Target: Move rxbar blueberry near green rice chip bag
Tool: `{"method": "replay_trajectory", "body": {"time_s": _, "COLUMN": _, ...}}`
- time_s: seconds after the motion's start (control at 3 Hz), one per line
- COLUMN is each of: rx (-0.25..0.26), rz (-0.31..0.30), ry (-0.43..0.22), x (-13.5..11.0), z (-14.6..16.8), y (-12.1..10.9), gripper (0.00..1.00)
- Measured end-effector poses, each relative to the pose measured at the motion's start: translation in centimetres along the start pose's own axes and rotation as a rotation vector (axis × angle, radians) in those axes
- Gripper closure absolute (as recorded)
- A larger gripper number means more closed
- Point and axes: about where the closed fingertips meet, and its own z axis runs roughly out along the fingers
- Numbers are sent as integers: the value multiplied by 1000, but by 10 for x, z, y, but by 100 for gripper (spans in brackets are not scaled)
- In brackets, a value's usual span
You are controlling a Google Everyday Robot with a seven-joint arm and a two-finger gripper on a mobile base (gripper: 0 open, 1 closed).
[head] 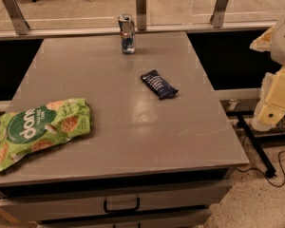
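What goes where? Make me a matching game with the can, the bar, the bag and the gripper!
Things:
1. can
2. bar
3. bag
4. gripper

Places:
A. lying at the near left corner of the table
B. off the table, at the right side of the picture
C. standing upright at the far edge of the table
D. lying flat near the middle of the table, a bit to the right

Pairs: 1-C, 2-D, 3-A, 4-B
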Motion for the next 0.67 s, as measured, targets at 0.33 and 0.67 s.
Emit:
{"method": "replay_trajectory", "body": {"time_s": 0.33, "rx": 0, "rz": 0, "ry": 0, "x": 0, "z": 0, "y": 0, "gripper": 0}}
{"method": "replay_trajectory", "body": {"time_s": 0.67, "rx": 30, "rz": 12, "ry": 22, "x": -9, "z": 7, "y": -3, "gripper": 0}}
